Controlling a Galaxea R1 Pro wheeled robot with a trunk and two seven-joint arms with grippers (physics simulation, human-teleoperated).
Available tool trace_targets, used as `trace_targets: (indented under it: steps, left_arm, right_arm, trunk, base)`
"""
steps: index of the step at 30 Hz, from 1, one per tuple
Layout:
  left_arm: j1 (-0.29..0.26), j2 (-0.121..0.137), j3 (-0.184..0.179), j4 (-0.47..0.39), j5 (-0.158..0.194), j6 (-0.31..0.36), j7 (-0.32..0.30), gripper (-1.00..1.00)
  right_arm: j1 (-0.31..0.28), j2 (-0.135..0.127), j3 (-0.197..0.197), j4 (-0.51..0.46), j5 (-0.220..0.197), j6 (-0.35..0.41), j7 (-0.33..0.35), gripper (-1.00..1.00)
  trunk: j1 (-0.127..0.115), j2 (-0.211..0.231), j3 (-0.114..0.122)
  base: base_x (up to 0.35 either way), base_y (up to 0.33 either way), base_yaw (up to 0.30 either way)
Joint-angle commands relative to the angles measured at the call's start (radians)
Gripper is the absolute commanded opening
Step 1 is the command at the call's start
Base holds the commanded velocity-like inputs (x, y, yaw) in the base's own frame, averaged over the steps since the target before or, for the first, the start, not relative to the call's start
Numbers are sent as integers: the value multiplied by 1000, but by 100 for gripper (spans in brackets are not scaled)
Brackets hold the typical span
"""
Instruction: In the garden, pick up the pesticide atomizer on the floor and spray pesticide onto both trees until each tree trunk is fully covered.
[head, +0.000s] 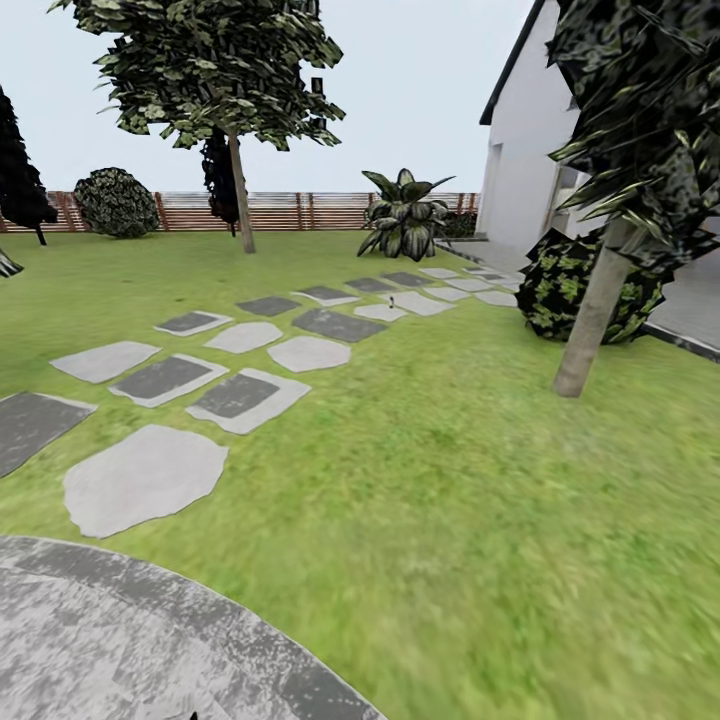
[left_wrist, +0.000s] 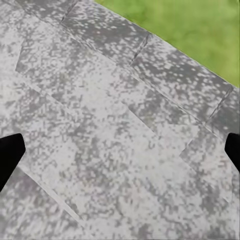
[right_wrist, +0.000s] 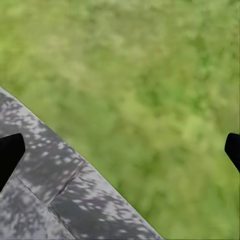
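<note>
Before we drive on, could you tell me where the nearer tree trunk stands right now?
In the head view the nearer tree trunk leans up from the grass at the right, just in front of a round bush beside the white house.

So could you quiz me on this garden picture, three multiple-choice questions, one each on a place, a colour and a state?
1. Where does the nearer tree trunk stand?
A. On the grass, at the right
B. On a stepping stone
C. Against the fence

2. What colour is the fence?
A. White
B. Reddish-brown
C. Blue

3. How is the left hand?
A. Holding a bottle
B. Closed
C. Open, empty

Answers: 1 A, grass surrounds its base. 2 B, brown slats run behind the lawn. 3 C, its fingers sit far apart over grey paving.
</note>
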Motion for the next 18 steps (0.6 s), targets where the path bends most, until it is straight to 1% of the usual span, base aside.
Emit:
trace_targets:
  steps: [1, 18]
  left_arm:
    - [0, 0, 0, 0, 0, 0, 0, 100]
    - [0, -1, 0, 0, 0, 1, 0, 100]
  right_arm:
    - [0, 0, 0, 0, 1, 0, 0, 100]
    - [0, 0, 6, 5, 3, 0, 1, 100]
  trunk:
    - [0, 0, 0]
    - [0, 0, 0]
  base:
    - [288, 209, 0]
    - [310, 148, 0]
